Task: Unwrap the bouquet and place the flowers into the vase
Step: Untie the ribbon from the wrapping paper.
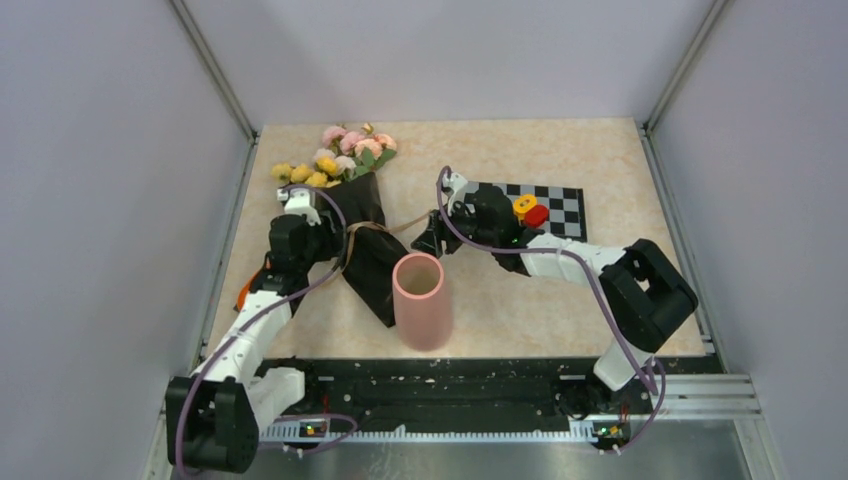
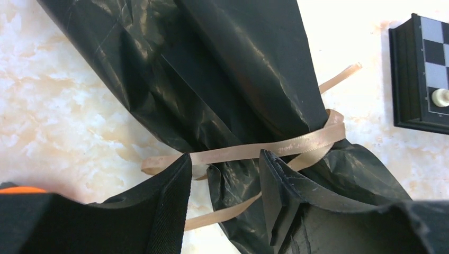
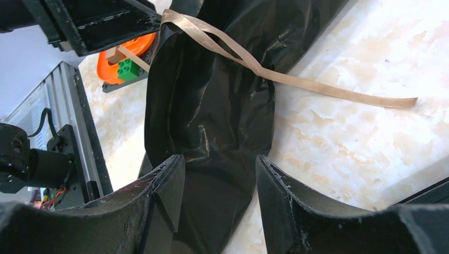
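Left fingers [image 2: 169,206] and right fingers [image 3: 159,203] gape, empty, over crinkled black wrapping [image 2: 222,79] cinched by tan ribbon [image 2: 275,147].

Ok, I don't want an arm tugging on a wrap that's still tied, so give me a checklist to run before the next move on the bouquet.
1. Ribbon off the wrapping paper: not ok, it loops round the black paper.
2. Left gripper open: ok, fingers apart astride the ribbon.
3. Right gripper open: ok, at the paper's lower end, nothing clamped.
4. Vase upright, mouth unobstructed: ok.
5. Flowers out of the paper: not ok.
6. Ribbon slack enough to slip off: cannot tell.
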Robot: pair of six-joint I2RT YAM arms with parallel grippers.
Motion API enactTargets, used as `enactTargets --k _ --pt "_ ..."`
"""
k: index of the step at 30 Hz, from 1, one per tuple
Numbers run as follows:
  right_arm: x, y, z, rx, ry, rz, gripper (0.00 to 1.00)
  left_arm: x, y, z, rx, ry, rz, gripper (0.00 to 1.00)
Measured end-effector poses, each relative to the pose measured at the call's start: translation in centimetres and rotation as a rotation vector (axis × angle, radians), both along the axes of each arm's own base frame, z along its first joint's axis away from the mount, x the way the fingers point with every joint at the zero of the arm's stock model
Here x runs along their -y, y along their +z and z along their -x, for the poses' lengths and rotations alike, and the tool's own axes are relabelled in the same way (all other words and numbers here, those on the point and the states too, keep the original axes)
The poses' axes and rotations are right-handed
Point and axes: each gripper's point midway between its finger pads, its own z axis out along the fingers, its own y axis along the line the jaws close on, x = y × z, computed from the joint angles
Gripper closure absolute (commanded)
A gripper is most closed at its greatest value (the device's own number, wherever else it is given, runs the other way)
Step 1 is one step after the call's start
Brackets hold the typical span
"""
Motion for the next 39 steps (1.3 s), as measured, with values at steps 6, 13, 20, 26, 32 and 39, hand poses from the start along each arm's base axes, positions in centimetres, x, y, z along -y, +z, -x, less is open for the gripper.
enactTargets --k 6,13,20,26,32,39 --pt "0.4 -0.2 0.5 -0.003 0.001 -0.002 0.46 0.1 -1.1 -0.8 -0.008 -0.059 -0.073 0.44" --pt "0.4 0.0 0.5 0.001 0.0 -0.003 0.45 0.3 -1.8 -1.5 -0.009 -0.117 -0.127 0.39" --pt "0.4 0.0 0.5 0.002 0.0 -0.002 0.45 1.1 -2.1 -1.8 0.002 -0.196 -0.153 0.38" --pt "0.4 0.0 0.5 0.003 0.0 -0.002 0.45 2.0 -1.8 -1.7 0.021 -0.251 -0.141 0.37" --pt "0.4 0.0 0.5 0.003 0.001 -0.003 0.45 2.4 -0.3 -1.5 0.076 -0.271 -0.13 0.35" --pt "0.4 0.0 0.5 0.003 0.001 -0.003 0.44 3.1 -0.5 -1.3 0.071 -0.293 -0.118 0.33"
